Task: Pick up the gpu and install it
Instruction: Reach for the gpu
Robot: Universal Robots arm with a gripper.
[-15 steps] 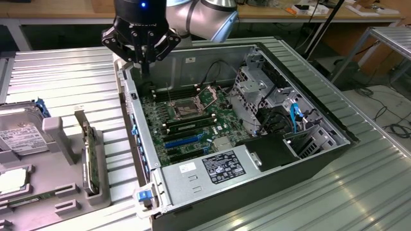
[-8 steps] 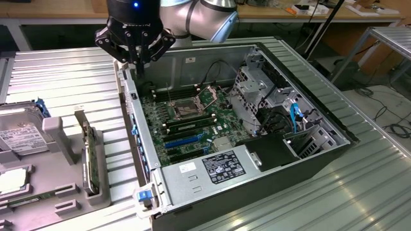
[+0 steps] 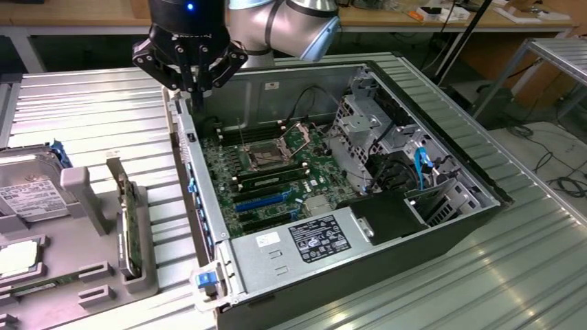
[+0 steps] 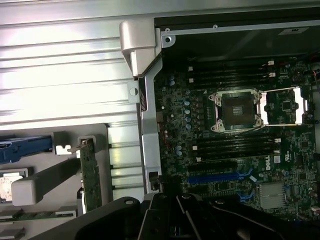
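The gpu (image 3: 129, 221) stands on its edge in a slot of the grey holder (image 3: 87, 261) at the exterior view's left, beside the open computer case (image 3: 449, 165). It is a thin green card with a metal bracket at its far end, also seen from above as the gpu (image 4: 90, 180). My gripper (image 3: 194, 88) hangs shut and empty above the case's rear wall, near the far corner, a short way from the gpu. Inside the case lies the motherboard (image 3: 275, 165) with blue expansion slots (image 3: 261, 201).
A silver hard drive (image 3: 32, 192) with a white label and a narrow green RAM stick (image 3: 37, 283) rest in the same holder. The case holds a power supply (image 3: 307, 237), drive cages (image 3: 367, 127) and cables. All of it sits on a ribbed metal table (image 3: 101, 117).
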